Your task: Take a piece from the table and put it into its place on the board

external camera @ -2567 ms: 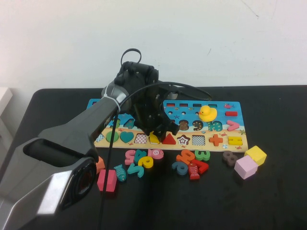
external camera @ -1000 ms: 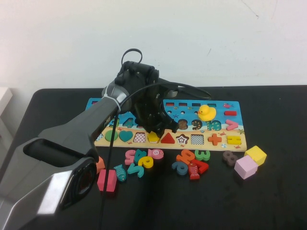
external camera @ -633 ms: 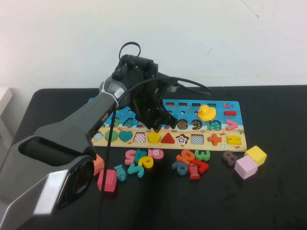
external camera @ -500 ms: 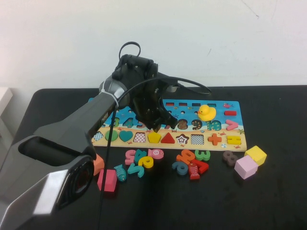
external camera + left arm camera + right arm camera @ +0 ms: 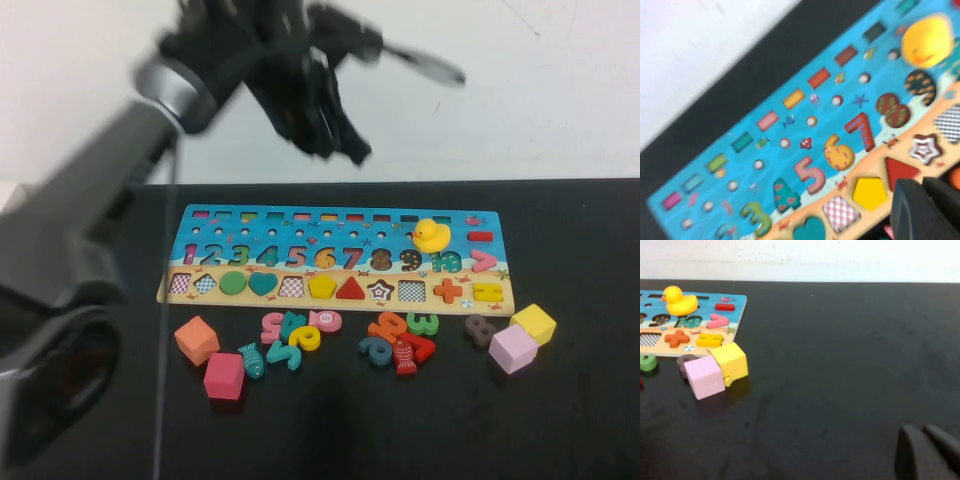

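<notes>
The blue puzzle board [image 5: 290,237] lies across the table's middle, and also shows in the left wrist view [image 5: 745,170]. A yellow pentagon piece [image 5: 321,287] sits in its slot in the front row, between the checkered square and the red triangle; it shows in the left wrist view too [image 5: 870,192]. My left gripper [image 5: 342,148] is raised high above the board's back edge, blurred, its fingers [image 5: 912,212] shut together and empty. My right gripper [image 5: 929,454] is shut and empty over bare table, far right of the board.
Loose numbers and fish pieces [image 5: 300,335] lie in front of the board. An orange cube [image 5: 196,340] and a red cube [image 5: 224,376] sit front left; a yellow cube [image 5: 533,323] and a pink cube [image 5: 512,349] front right. A yellow duck [image 5: 432,235] stands on the board.
My left gripper set the yellow pentagon in its slot, let go, and has risen quickly straight up from the board. The pentagon stays in place.
</notes>
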Tool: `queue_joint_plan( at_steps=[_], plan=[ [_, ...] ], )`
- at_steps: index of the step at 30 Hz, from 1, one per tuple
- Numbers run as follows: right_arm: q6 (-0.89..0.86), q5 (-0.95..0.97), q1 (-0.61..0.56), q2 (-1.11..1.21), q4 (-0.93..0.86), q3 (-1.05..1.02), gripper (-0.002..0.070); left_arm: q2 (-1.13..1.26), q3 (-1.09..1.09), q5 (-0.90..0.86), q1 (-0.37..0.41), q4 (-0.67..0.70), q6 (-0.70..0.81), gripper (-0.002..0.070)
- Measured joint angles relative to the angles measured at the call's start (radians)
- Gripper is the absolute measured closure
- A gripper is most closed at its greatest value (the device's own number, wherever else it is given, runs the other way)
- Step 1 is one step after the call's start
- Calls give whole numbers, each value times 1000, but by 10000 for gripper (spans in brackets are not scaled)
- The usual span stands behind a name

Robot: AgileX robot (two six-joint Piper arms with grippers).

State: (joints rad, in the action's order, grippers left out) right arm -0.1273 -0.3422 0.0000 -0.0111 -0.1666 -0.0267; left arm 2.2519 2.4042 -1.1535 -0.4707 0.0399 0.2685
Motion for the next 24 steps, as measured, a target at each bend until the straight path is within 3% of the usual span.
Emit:
queue_joint_plan(
  at_steps=[7,13,24],
  plan=[
    [0,0,0,0,0,0,657,-178,-44,-93,-4,13,27,675],
    [0,0,0,0,0,0,657,-357,-286,-63,-4,53,35,675],
    [0,0,0,0,0,0,657,-904,-1090,362,-4,76,-99,675]
  ],
)
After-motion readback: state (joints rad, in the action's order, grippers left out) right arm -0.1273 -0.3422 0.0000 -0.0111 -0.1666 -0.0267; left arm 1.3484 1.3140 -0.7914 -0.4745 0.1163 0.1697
